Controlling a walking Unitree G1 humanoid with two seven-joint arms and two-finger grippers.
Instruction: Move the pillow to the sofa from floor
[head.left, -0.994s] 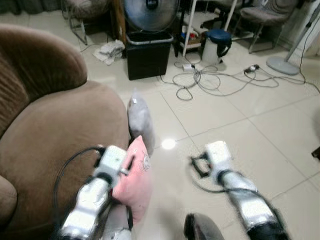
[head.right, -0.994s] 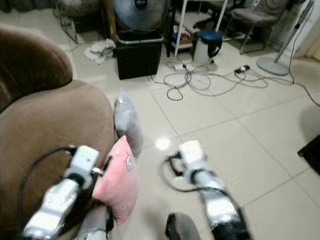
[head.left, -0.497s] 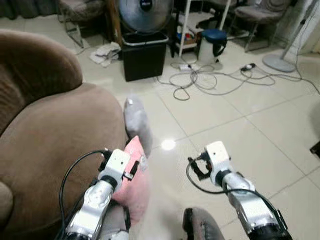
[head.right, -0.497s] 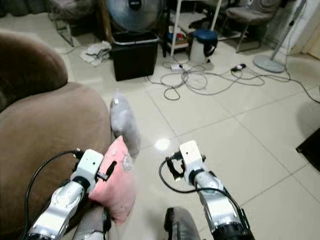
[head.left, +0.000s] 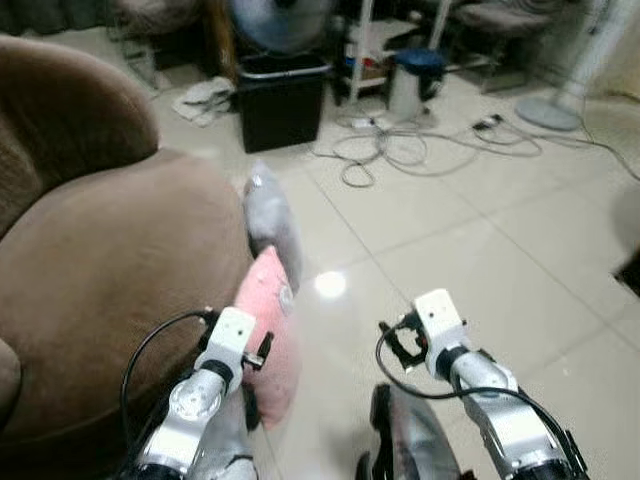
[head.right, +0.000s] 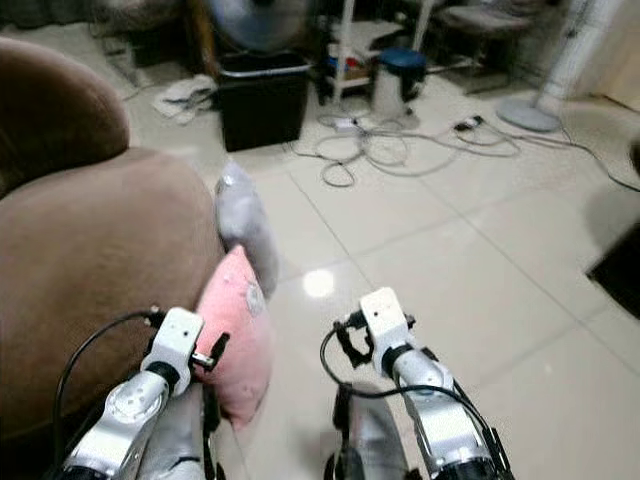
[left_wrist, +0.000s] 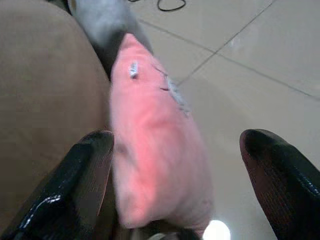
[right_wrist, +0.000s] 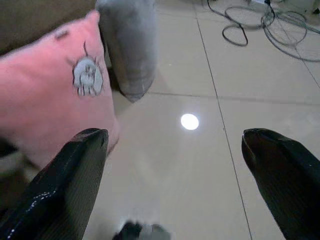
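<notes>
Left gripper (left_wrist: 170, 165) low beside the sofa (head.left: 110, 270), fingers (left_wrist: 75, 175) spread wide apart, holding nothing. The pink pillow (left_wrist: 155, 150) stands on edge on the floor (head.left: 480, 220), leaning against the sofa's base, and sits between the two open fingers: one finger on the sofa side, just beside the pillow's face, the other well clear on the floor side. No contact that can be confirmed.

Right gripper (right_wrist: 175, 165) also released, fingers (right_wrist: 65, 175) wide. The pillow lies off beyond its near finger, not between the two; bare tile fills the gap, with a light reflection on it.

Step in hand, by judgement: closing on the pillow for the lift. To do it well:
- push the left gripper further in so the fingers straddle the pillow's thick middle, not the soft corner
- squeeze firmly; soft stuffing will give and could slip out
- bring the right gripper in to the pillow's free face if one grip sags
- lift high enough to clear the sofa's rounded front before swinging over the seat

Just past the pink pillow, a grey pillow (head.left: 270, 215) leans on the sofa too, touching or nearly touching it; keep the fingers off that one.

Further out: black bin (head.left: 280, 100), loose cables (head.left: 400, 150), white kettle (head.left: 410, 85)
</notes>
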